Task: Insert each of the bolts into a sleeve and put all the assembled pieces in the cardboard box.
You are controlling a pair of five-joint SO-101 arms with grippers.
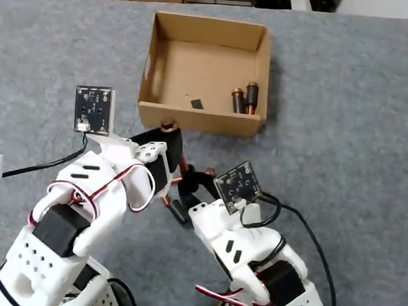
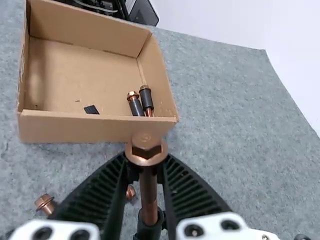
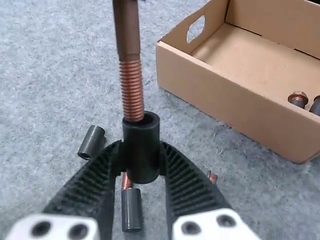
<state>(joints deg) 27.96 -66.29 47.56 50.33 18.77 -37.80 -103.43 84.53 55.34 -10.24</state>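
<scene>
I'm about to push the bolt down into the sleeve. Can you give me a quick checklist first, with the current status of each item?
1. Left claw shut on the bolt: ok.
2. Right claw shut on the sleeve: ok.
3. Bolt's threaded tip lined up at the sleeve's mouth: ok.
4. Bolt fully seated: not ok, threads show above the sleeve.
5. How deep the tip sits in the bore: cannot tell.
6. Room in the cardboard box: ok, two assembled pieces lie in one corner.
</scene>
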